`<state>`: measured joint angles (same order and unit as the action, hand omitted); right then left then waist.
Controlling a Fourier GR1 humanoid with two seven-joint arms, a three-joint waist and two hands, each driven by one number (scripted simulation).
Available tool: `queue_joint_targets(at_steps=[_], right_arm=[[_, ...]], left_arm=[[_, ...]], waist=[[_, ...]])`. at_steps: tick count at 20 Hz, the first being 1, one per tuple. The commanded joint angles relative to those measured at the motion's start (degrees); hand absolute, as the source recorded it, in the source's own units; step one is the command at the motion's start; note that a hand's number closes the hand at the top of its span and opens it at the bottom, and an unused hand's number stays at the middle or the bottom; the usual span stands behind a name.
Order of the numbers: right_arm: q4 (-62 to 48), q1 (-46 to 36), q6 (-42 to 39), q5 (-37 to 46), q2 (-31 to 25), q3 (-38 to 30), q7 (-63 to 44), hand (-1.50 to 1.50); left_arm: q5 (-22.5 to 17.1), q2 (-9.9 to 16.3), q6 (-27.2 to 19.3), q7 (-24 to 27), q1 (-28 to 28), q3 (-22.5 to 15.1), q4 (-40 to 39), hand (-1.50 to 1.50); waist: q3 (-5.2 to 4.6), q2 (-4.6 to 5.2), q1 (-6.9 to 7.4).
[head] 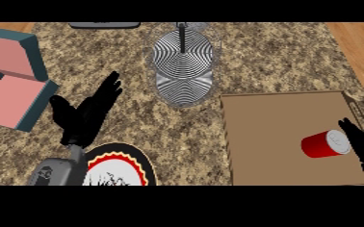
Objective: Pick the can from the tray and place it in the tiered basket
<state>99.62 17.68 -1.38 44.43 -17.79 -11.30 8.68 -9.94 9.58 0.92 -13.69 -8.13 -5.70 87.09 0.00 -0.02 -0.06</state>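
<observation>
A red can (325, 144) with a pale top stands upright on the brown tray (274, 134) at the right. My right hand (353, 138) shows only at the right edge, its black fingers just beside the can's top end; whether they touch it I cannot tell. The wire tiered basket (184, 67) stands at the back centre of the counter, with a dark centre pole. My left hand (89, 113) rests open over the granite at the left, fingers pointing up and away.
A pink box with teal sides (21, 79) sits at the far left. A plate with a red, yellow and black rim (121, 166) lies at the lower left under my left forearm. A dark flat object (105, 25) is at the back edge.
</observation>
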Motion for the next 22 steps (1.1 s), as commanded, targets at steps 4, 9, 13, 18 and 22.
queue_joint_targets(at_steps=[4, 9, 13, 18, 22], right_arm=[[-11.34, -10.55, -1.72, -1.13, -1.12, -3.34, 1.53, -1.50], [-15.10, -10.72, 3.01, 4.19, 2.61, -0.28, 2.32, -1.50], [-13.86, -8.90, 1.27, 2.49, 1.14, -2.43, 3.98, -1.50], [-13.51, -10.47, -0.22, 5.41, 2.37, 1.28, 1.86, -1.50], [-20.63, -13.81, 1.21, 1.87, 0.64, 0.00, 11.93, 1.50]], left_arm=[[1.32, -1.35, -0.01, -2.42, -0.40, 0.96, 1.65, 0.00], [2.10, -1.88, 0.98, -2.91, -3.03, 2.47, -1.50, 0.00], [2.27, -2.64, 2.14, 0.84, -4.28, 3.97, -5.74, 0.00], [4.88, -4.95, -0.34, -1.26, -0.65, 0.14, 0.96, 0.00], [2.01, -2.58, 2.33, -0.83, -2.14, 3.79, -1.71, 0.00]], waist=[[0.01, 0.02, 0.18], [0.00, 0.03, 0.05], [-0.01, 0.04, -0.18], [-0.01, -0.02, 0.05], [0.02, 0.07, 0.22]])
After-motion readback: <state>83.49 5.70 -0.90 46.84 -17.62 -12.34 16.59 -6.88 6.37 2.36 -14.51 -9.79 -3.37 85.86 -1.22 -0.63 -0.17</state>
